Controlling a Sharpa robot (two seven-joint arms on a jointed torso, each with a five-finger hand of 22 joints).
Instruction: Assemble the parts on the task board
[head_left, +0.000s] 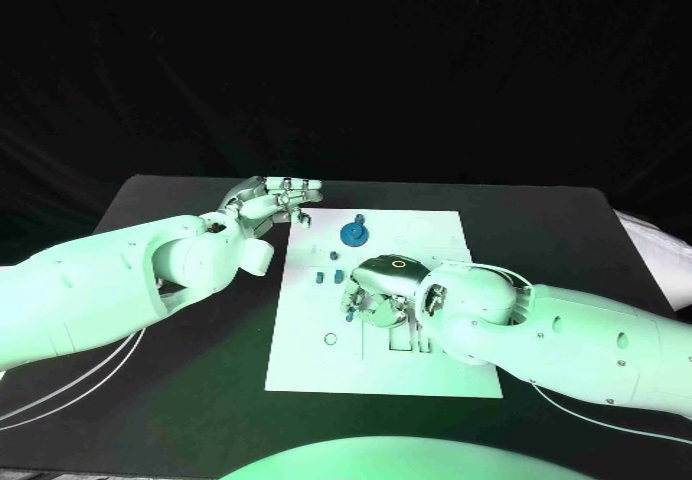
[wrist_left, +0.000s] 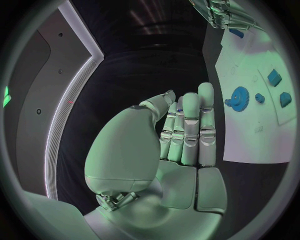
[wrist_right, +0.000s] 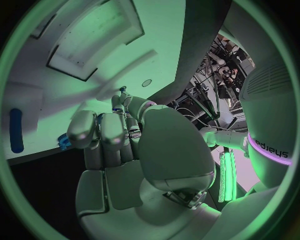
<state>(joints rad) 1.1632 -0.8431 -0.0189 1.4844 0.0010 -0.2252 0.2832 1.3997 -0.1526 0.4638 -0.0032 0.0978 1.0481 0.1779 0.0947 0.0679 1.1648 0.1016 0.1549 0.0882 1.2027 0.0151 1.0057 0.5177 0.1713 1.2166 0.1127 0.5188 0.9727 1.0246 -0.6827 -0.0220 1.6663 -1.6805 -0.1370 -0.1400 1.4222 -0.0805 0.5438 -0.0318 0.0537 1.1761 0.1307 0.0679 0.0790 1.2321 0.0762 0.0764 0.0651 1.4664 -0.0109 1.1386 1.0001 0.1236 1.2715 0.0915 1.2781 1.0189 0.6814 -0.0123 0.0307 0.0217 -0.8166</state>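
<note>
I have the right robot hand (head_left: 378, 292) curled down over the middle of the white board (head_left: 433, 235) on the counter (head_left: 173, 400), seemingly pinching a small blue part (wrist_right: 64, 140) to seat next, while the left robot hand (head_left: 274, 205) waits empty, fingers straight together, beside the board's far corner near the blue gear (head_left: 353, 233).

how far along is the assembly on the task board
Early, it seems. On the task board a blue gear sits at the far end, and whether it is seated cannot be told; small blue pieces lie near it. The right hand is curled down over the board's middle with something blue at its fingertips. The left hand waits off the board's far corner, holding nothing.
</note>
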